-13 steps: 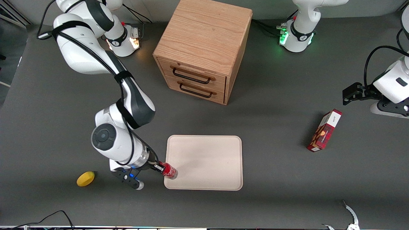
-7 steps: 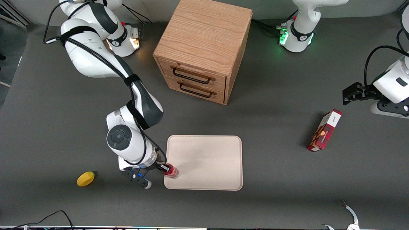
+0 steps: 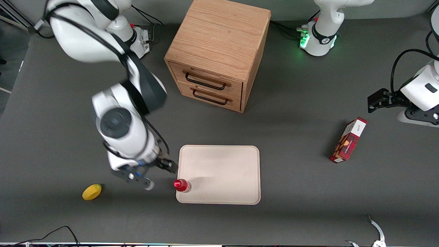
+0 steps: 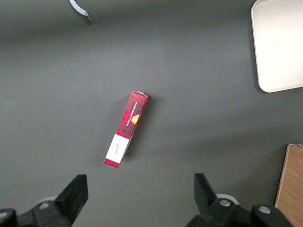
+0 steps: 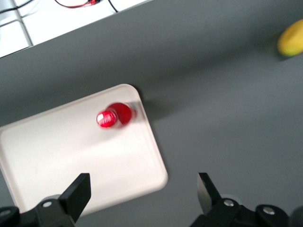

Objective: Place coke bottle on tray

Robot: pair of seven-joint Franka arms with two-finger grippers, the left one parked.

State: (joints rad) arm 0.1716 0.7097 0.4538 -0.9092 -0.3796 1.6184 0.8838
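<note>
The coke bottle [image 3: 181,185], with its red cap up, stands upright on the cream tray [image 3: 223,171], in the tray's corner nearest the front camera at the working arm's end. My gripper [image 3: 168,165] is open and empty, raised above the table just off that end of the tray, a little farther from the camera than the bottle. In the right wrist view the bottle [image 5: 113,117] stands near the tray's rounded corner [image 5: 71,156], apart from my gripper [image 5: 142,194], with both fingers spread wide. An end of the tray shows in the left wrist view [image 4: 279,42].
A yellow lemon [image 3: 92,191] lies on the table toward the working arm's end, also in the right wrist view [image 5: 291,38]. A wooden two-drawer cabinet [image 3: 216,51] stands farther from the camera than the tray. A red carton [image 3: 348,140] lies toward the parked arm's end.
My gripper has let go of the coke bottle, opened, and risen away from it. The bottle now stands alone on the tray corner.
</note>
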